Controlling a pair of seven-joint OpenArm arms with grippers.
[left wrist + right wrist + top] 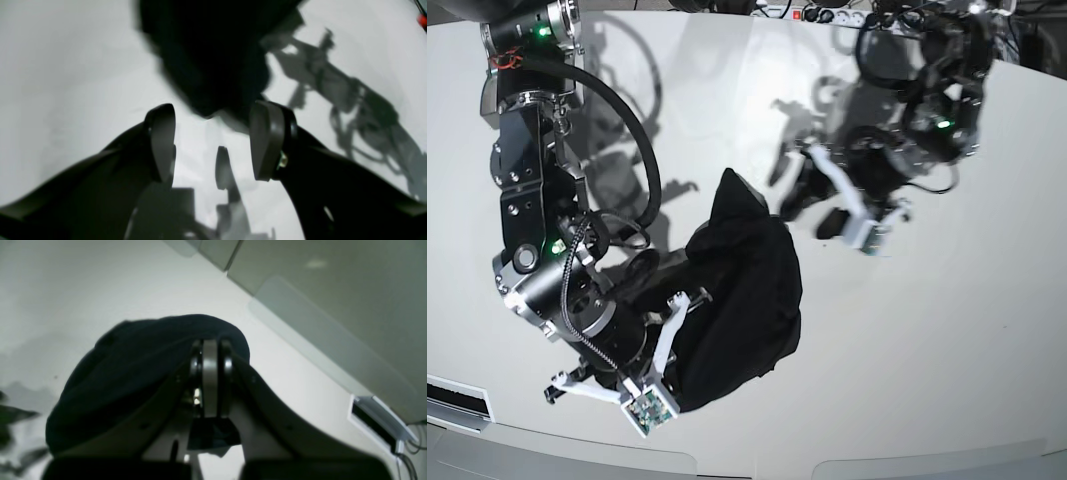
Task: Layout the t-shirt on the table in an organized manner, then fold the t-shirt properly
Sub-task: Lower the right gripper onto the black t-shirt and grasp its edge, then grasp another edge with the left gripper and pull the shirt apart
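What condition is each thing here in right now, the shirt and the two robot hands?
t-shirt: bunched in a heap, not laid flat, one edge pinched.
left end effector: open, empty, just off the shirt.
right end effector: shut on the t-shirt.
table: white, bearing the shirt.

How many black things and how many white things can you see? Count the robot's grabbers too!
Black: 1, the t-shirt
White: 1, the table
Grabbers: 2, the left gripper, jaws apart and empty, and the right gripper, pinched on the t-shirt
Total: 4
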